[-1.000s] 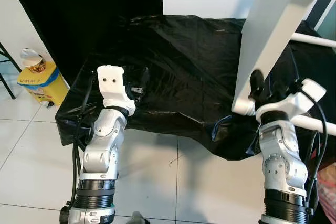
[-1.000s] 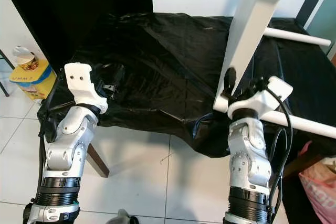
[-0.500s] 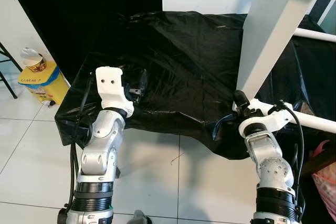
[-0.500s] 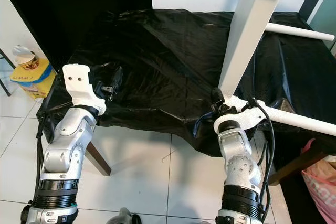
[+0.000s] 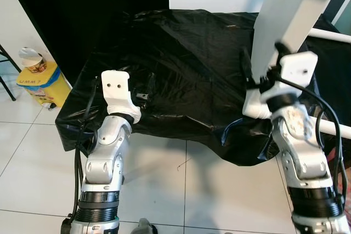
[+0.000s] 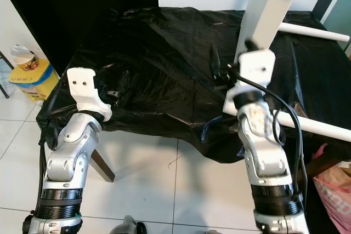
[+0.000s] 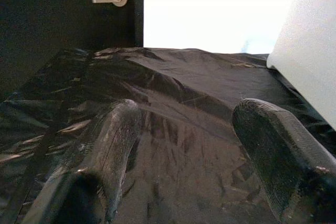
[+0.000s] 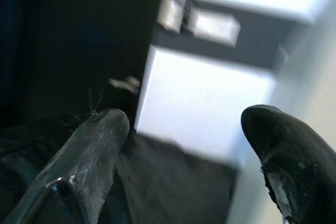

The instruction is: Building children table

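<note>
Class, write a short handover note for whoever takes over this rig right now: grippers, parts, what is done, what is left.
Left gripper: open, holding nothing, low over the black sheet near its front left edge.
Right gripper: open, holding nothing, raised beside the white tabletop.
Parts: the tabletop stands upright on its edge; white rails lie across the sheet at right.
Done: no joint can be made out.
Left: grip the tabletop and assemble.
</note>
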Controlling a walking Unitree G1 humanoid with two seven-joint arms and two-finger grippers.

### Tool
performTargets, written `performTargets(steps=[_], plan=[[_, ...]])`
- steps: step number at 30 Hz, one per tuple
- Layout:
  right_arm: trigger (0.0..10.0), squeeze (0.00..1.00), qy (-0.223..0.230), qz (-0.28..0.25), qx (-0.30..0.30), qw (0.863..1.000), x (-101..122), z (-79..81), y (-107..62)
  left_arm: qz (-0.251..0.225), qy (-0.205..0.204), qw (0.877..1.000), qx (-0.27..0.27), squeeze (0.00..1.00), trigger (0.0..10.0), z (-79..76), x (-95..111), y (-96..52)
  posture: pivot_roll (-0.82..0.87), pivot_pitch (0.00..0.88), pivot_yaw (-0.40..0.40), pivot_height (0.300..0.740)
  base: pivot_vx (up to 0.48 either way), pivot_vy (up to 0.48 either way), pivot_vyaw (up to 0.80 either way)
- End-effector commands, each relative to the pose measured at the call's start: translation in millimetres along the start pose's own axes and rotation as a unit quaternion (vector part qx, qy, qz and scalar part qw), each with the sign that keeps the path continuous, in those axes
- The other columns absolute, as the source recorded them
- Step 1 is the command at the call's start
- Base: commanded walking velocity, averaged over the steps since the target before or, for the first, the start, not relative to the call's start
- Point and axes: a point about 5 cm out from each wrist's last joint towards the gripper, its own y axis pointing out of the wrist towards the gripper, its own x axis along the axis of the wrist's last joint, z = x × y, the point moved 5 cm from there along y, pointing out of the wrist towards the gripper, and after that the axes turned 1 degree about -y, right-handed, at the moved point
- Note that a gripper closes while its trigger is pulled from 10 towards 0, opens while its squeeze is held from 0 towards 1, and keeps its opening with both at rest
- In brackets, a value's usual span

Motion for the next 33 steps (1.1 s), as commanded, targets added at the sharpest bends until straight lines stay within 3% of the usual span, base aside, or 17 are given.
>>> performTargets(steps=[1,9,12,15,16,17,18,22,24,26,28,29,30,32,33], plan=[[10.0,0.0,-0.038,-0.012,0.021,0.999,4,5.1,0.3,0.0,-0.001,1.0,0.011,0.0,10.0,1.3,-1,-1.2,0.04,0.07,-0.006,0.74,0.0,0.0,0.0],[10.0,0.0,-0.071,-0.02,0.0,0.997,10,-2.0,2.6,0.0,-0.002,1.0,0.011,0.0,10.0,0.7,-1,-1.6,0.03,0.068,-0.006,0.74,0.0,0.0,0.0],[10.0,0.0,-0.048,-0.004,-0.048,0.998,7,-15.2,0.1,0.0,-0.003,1.0,0.01,0.0,10.0,0.4,-1,-1.6,0.03,0.067,-0.004,0.74,0.0,0.0,0.0],[10.0,0.0,0.056,0.043,-0.147,0.987,-10,-41.0,-12.8,0.001,-0.003,1.0,0.009,0.0,10.0,0.4,-2,-1.1,0.03,0.07,0.001,0.74,0.0,0.0,0.0],[10.0,0.0,0.056,0.043,-0.147,0.987,-10,-41.0,-12.8,0.001,-0.003,1.0,0.009,0.0,10.0,0.4,-2,-1.1,0.03,0.07,0.001,0.74,0.0,0.0,0.0],[10.0,0.0,0.082,0.056,-0.171,0.98,-16,-46.1,-17.4,0.002,-0.003,1.0,0.009,0.0,10.0,0.4,-2,-1.1,0.03,0.07,0.002,0.74,0.0,0.0,0.0],[10.0,0.0,0.131,0.093,-0.223,0.961,-36,-56.2,-32.5,0.003,-0.003,1.0,0.007,0.0,10.0,-0.5,-2,-0.8,0.02,0.072,0.006,0.74,0.0,0.0,0.0],[10.0,0.0,0.169,0.117,-0.246,0.947,-52,-56.9,-42.6,0.004,-0.004,1.0,0.005,0.0,10.0,-1.2,-3,-0.4,0.02,0.074,0.011,0.74,0.0,0.0,0.0],[10.0,0.0,0.216,0.152,-0.292,0.919,-76,-62.1,-59.3,0.005,-0.004,1.0,0.003,0.0,10.0,-1.9,-3,-0.3,0.02,0.078,0.015,0.74,0.0,0.0,0.0],[10.0,0.0,0.227,0.161,-0.304,0.911,-81,-63.5,-64.1,0.005,-0.004,1.0,0.002,0.0,10.0,-2.1,-3,-0.3,0.02,0.078,0.015,0.74,0.0,0.0,0.0],[10.0,0.0,0.29,0.2,-0.337,0.873,-107,-59.4,-82.2,0.006,-0.004,1.0,0.002,0.0,10.0,-1.8,-3,-0.5,0.02,0.081,0.017,0.74,0.0,0.0,0.0],[10.0,0.0,0.29,0.2,-0.337,0.873,-107,-59.4,-82.2,0.006,-0.004,1.0,0.002,0.0,10.0,-1.8,-3,-0.5,0.02,0.081,0.017,0.74,0.0,0.0,0.0],[10.0,0.0,0.344,0.219,-0.35,0.843,-122,-50.2,-92.0,0.007,-0.003,1.0,0.002,0.0,10.0,-1.3,-4,-0.8,0.03,0.085,0.019,0.74,0.0,0.0,0.0],[10.0,0.0,0.358,0.221,-0.351,0.837,-124,-47.5,-93.3,0.008,-0.003,1.0,0.002,0.0,10.0,-1.1,-4,-0.8,0.03,0.085,0.019,0.74,0.0,0.0,0.0],[10.0,0.0,0.409,0.227,-0.35,0.812,-132,-37.2,-97.0,0.009,-0.004,1.0,0.0,0.0,10.0,-2.1,-4,-1.0,0.02,0.09,0.027,0.74,0.0,0.0,0.0]])
